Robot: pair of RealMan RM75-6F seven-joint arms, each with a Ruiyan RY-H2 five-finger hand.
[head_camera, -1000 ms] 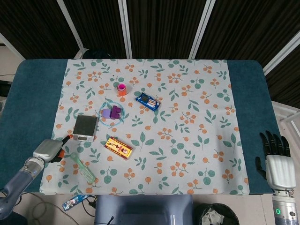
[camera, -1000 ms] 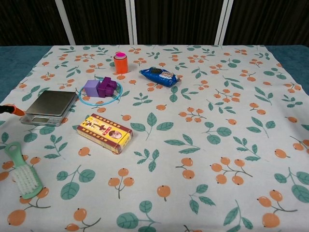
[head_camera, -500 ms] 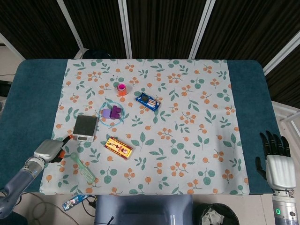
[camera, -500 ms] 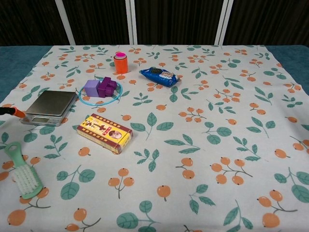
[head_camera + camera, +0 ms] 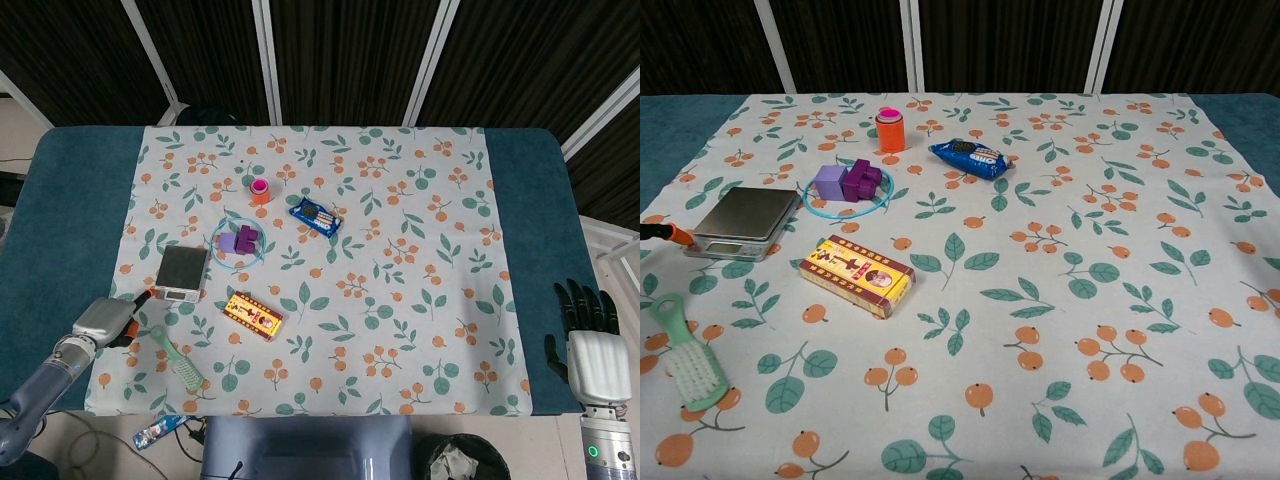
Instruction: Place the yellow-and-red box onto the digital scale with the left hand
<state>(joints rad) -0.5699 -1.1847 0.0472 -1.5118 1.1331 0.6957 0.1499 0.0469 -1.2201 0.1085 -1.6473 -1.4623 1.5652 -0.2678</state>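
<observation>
Seen from the head camera, on the leaf-and-berry patterned tablecloth (image 5: 400,250), the flat yellow-and-red cardboard box (image 5: 252,316) lies near the front left, apart from the square silver digital scale (image 5: 183,273), which sits just to its far left. Farther back stand a blue hoop ringing purple blocks (image 5: 238,241), a small orange bottle with a pink cap (image 5: 260,190) and a blue snack packet (image 5: 315,216). A pale green plastic brush (image 5: 176,358) lies near the front left edge. The left hand (image 5: 112,320) rests at the cloth's left border beside the scale, an orange-tipped finger reaching toward it; whether its fingers are spread or curled cannot be told. The right hand (image 5: 590,345) hovers off the table's right corner, fingers extended and apart, holding nothing.

From the chest camera, the yellow-and-red box (image 5: 857,275) lies flat on the cloth, right of and nearer than the scale (image 5: 743,221), not touching it. Only an orange fingertip of the left hand (image 5: 670,233) shows at the left edge, just beside the scale. The brush (image 5: 688,354) lies at the near left.
</observation>
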